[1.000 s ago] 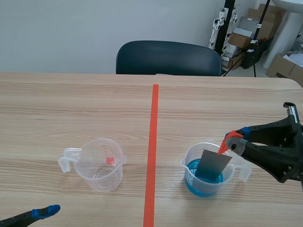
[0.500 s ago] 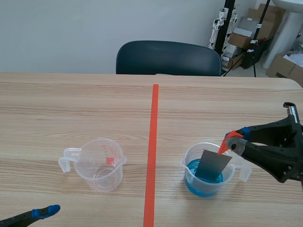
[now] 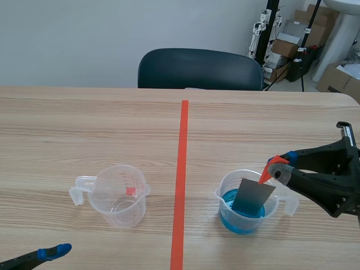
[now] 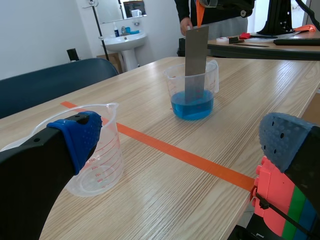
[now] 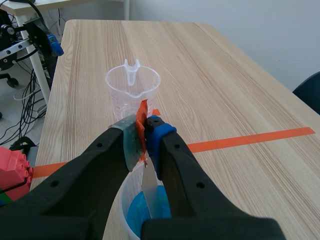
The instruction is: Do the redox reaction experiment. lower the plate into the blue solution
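Note:
A grey metal plate (image 3: 253, 197) with an orange-red tab (image 3: 266, 174) at its top hangs upright in a clear beaker (image 3: 225, 194), right of the tape line. The plate's lower end stands in the blue solution (image 3: 239, 222). My right gripper (image 3: 275, 166) is shut on the tab, just above the beaker's rim. The right wrist view shows the plate (image 5: 149, 192) running down from the gripper (image 5: 142, 132) into the blue solution (image 5: 156, 210). In the left wrist view the plate (image 4: 196, 55) and beaker (image 4: 192, 95) stand far ahead. My left gripper (image 4: 182, 137) is open, low at the table's near-left edge (image 3: 52, 252).
An empty clear measuring beaker (image 3: 119, 197) with a handle stands left of the tape line, close ahead of the left gripper (image 4: 95, 160). A dark chair (image 3: 199, 67) sits at the table's far edge. Boxes and stands (image 3: 292, 39) crowd the back right.

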